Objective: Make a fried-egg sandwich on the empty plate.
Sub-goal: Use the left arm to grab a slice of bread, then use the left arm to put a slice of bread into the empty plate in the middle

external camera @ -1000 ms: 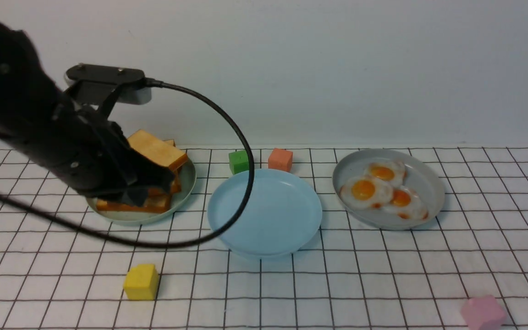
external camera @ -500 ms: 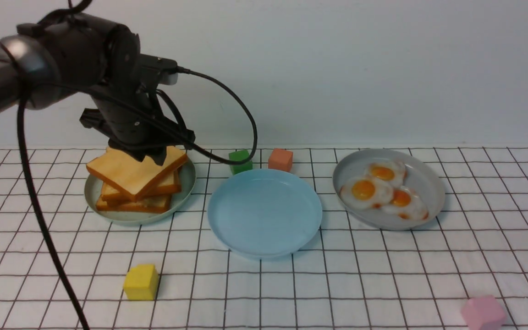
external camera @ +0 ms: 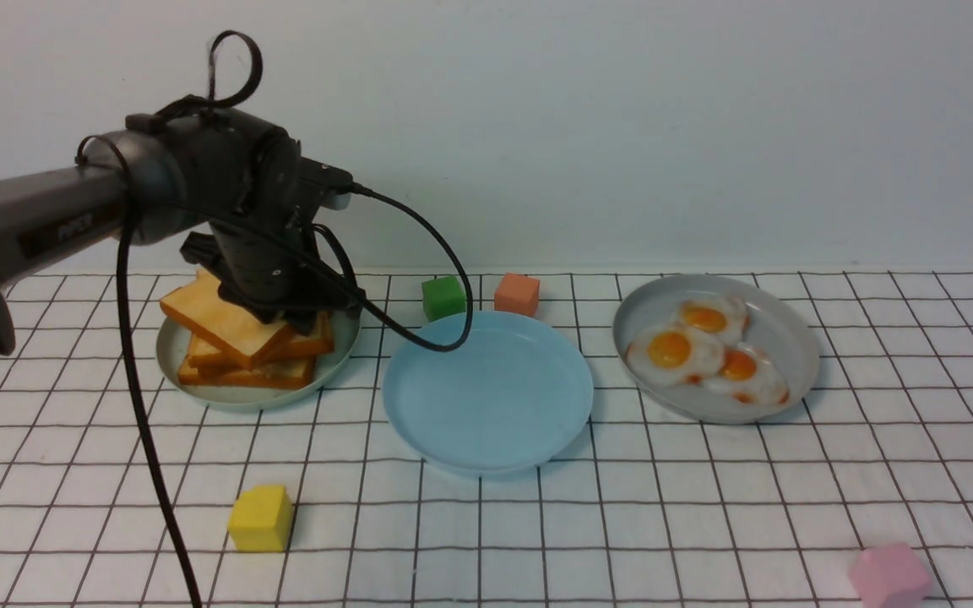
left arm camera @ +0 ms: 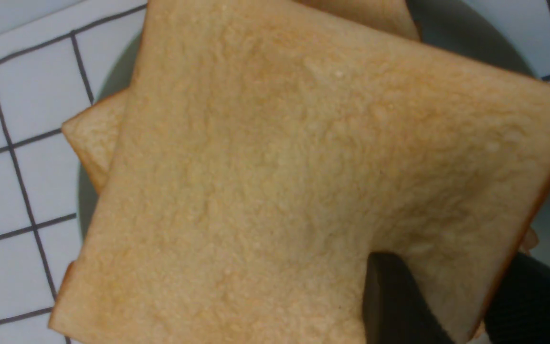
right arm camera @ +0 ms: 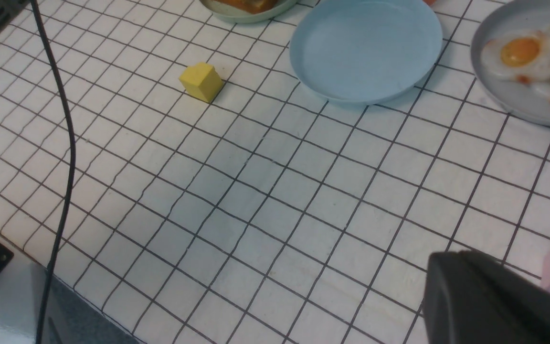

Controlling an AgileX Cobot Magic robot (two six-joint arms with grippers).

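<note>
Fingers (left arm camera: 392,296) of the left gripper (external camera: 288,314) pinch one corner of the top slice of toast (left arm camera: 275,157). One presses into its face and the other sits just past its edge, over the toast stack (external camera: 250,363) on the pale green plate (external camera: 341,342). Just to its right the empty blue plate (external camera: 486,397) lies on the checked cloth (external camera: 622,523), with the grey plate (external camera: 795,338) of fried eggs (external camera: 672,350) beyond. The right gripper (right arm camera: 451,286) hangs over the near cloth, closed on nothing.
</note>
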